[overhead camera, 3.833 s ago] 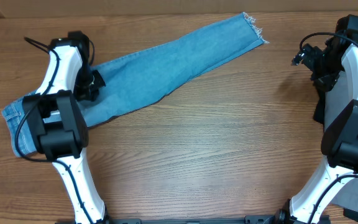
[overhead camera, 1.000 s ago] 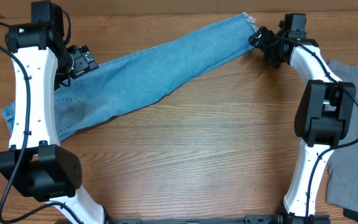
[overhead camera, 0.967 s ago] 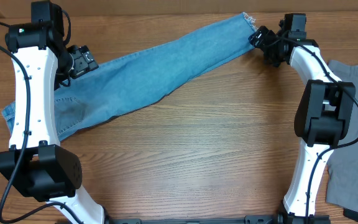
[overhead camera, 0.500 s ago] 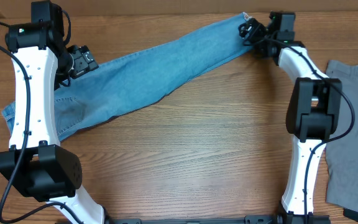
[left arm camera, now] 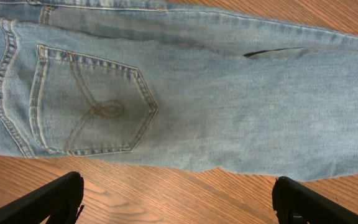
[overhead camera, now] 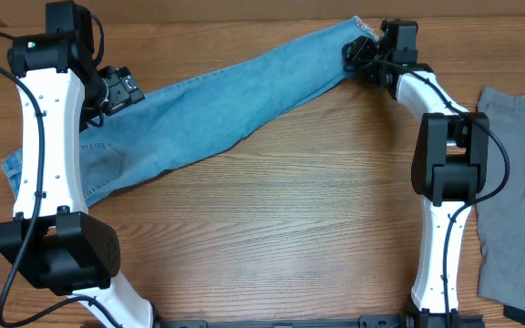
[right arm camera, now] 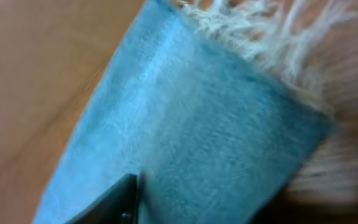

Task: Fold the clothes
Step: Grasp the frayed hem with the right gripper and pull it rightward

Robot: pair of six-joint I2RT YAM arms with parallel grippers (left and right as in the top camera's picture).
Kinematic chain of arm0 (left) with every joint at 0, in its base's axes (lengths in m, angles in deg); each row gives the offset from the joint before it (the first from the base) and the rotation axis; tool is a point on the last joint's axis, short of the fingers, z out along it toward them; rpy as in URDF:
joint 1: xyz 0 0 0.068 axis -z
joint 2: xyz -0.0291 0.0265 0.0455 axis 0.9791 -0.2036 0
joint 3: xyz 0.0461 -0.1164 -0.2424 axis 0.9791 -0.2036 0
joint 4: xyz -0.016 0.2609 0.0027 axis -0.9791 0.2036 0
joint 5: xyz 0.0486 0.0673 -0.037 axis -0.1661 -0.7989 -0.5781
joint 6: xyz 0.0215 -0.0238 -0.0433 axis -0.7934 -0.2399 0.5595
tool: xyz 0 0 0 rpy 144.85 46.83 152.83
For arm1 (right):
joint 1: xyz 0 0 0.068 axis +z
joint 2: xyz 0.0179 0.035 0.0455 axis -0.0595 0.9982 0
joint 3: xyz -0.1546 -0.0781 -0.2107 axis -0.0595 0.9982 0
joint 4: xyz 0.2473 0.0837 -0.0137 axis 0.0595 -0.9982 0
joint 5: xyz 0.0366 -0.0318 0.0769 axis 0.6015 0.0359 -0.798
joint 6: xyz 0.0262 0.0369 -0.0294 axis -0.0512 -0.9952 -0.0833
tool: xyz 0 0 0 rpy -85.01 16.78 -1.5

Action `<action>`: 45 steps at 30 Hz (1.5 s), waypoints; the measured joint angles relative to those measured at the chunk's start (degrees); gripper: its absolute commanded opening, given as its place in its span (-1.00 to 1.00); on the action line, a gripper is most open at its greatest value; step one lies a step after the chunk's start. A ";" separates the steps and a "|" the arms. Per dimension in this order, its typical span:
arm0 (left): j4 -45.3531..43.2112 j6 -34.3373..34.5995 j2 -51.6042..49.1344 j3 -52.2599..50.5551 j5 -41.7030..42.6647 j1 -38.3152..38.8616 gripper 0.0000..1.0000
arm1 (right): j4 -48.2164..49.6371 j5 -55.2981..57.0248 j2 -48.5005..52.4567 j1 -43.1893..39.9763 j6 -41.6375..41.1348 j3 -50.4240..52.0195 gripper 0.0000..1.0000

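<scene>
The light blue jeans lie stretched slantwise across the far side of the table, waist at the left and frayed whitish hem at the far right. At that hem my right gripper has closed in, and the denim fills the space at its jaws. Only one dark finger shows, lying on the cloth. My left gripper hovers above the seat of the jeans. It stands wide open over the denim near a back pocket, holding nothing.
A grey garment lies at the table's right edge. The wooden table top stretches in front of the jeans. Both arm bases stand at the near edge.
My right gripper has slid left from beside the hem onto it, and its jaws have closed in on the denim. The left arm has risen and its gripper has opened wide.
</scene>
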 measured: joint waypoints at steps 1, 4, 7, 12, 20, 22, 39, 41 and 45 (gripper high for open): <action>-0.02 0.00 0.00 0.00 0.00 0.00 1.00 | -0.28 -0.22 0.13 -0.11 -0.20 0.00 -0.57; 0.00 0.00 0.00 0.00 0.00 0.00 1.00 | -0.72 -0.94 0.37 -0.76 -0.37 0.07 -0.67; -0.02 0.00 0.00 0.00 0.00 0.00 1.00 | -1.44 -2.03 0.48 -1.36 -0.33 0.07 -0.67; -0.02 0.00 0.00 0.00 0.00 0.00 1.00 | -4.46 -4.81 0.07 -3.30 0.42 0.02 -0.67; -0.02 0.00 0.00 0.00 0.00 0.00 1.00 | -12.31 -1.86 -2.19 -7.54 5.31 0.07 -0.92; -0.04 0.00 0.00 0.00 0.00 0.00 1.00 | -15.30 1.31 -3.23 -8.09 5.99 0.07 -0.92; -0.02 0.00 0.00 0.00 0.00 0.00 1.00 | -31.06 15.91 -9.40 -20.17 15.50 1.18 -0.92; -0.02 0.00 0.00 0.00 0.00 0.00 1.00 | -31.50 17.05 -10.47 -21.73 16.74 1.44 -0.92; -0.02 0.00 0.00 0.00 0.00 0.00 1.00 | -31.87 19.10 -14.36 -23.39 20.74 1.57 -0.92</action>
